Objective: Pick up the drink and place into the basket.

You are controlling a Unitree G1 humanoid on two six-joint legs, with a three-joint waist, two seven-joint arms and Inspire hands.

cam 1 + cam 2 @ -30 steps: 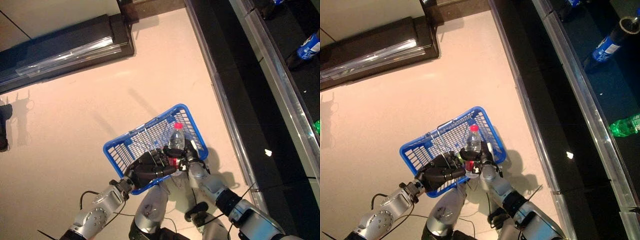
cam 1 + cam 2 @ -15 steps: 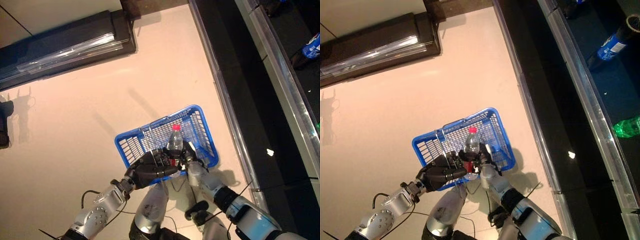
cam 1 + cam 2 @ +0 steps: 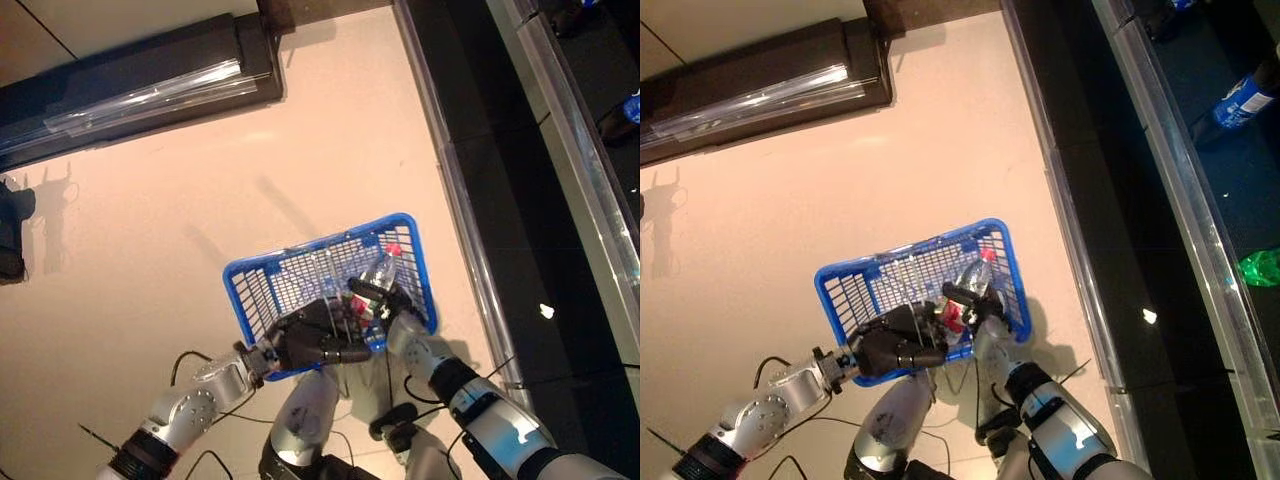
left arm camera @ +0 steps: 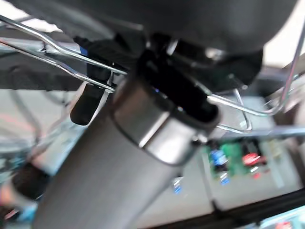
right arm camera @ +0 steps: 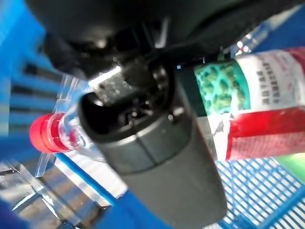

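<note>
The blue wire-mesh basket point(image 3: 300, 249) hangs just above the pale floor. My left hand point(image 3: 312, 340) is shut on its metal wire handles point(image 4: 71, 56) at the near side. The drink is a clear bottle point(image 3: 376, 276) with a red cap point(image 5: 44, 133) and a red label. It lies tilted inside the basket, with its cap pointing at the far right corner. My right hand point(image 3: 386, 306) reaches over the basket's near right rim, and its thumb point(image 5: 157, 157) and fingers are curled round the bottle's body.
A dark low plinth point(image 3: 140, 70) with a shiny strip runs along the far left. A dark shelf unit with a metal edge point(image 3: 470, 200) lines the right side, holding a blue bottle point(image 3: 1240, 100) and a green bottle point(image 3: 1262, 265).
The bottle has tipped from upright to slanted and sunk lower into the basket, still in my right hand. The left hand keeps hold of the handles. The camera has shifted a little.
</note>
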